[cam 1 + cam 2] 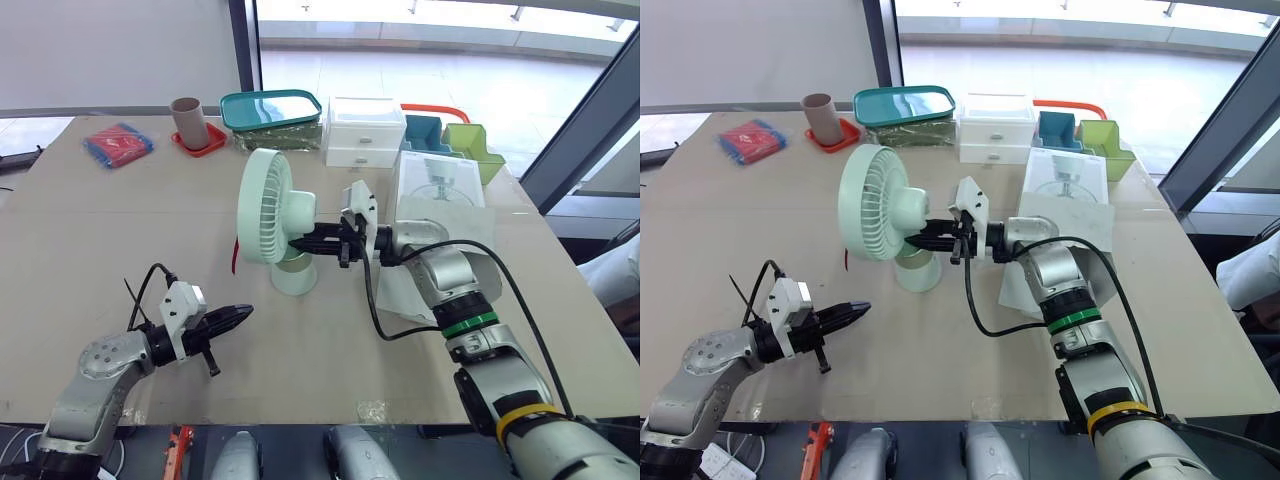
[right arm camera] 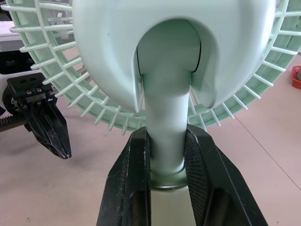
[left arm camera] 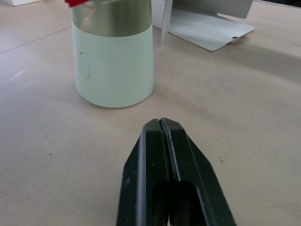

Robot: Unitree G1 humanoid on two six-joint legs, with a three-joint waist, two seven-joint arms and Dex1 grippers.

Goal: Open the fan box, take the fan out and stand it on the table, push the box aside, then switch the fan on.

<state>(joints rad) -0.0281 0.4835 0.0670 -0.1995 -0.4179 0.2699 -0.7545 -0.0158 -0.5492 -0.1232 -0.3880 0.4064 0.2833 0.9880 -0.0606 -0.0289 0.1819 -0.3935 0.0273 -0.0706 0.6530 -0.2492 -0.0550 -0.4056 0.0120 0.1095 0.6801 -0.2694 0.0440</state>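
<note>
On my table point(image 1: 90, 230), the opened fan box point(image 1: 440, 185) lies right of centre, with the mint fan point(image 1: 268, 205) standing mid-frame. My right gripper point(image 1: 303, 243) pinches its neck, and I judge a careless release could topple it. My left gripper point(image 1: 240, 313), lower left, is closed and empty.

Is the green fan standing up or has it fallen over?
Standing up: the fan rests on its round base on the table, right gripper clamped round its neck.

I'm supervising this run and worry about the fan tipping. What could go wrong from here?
The right gripper clamps the neck of the mint-green plastic fan; withdrawing sideways could topple it. The open white cardboard box lies close beside the fan, so pushing it aside might knock the fan.
</note>
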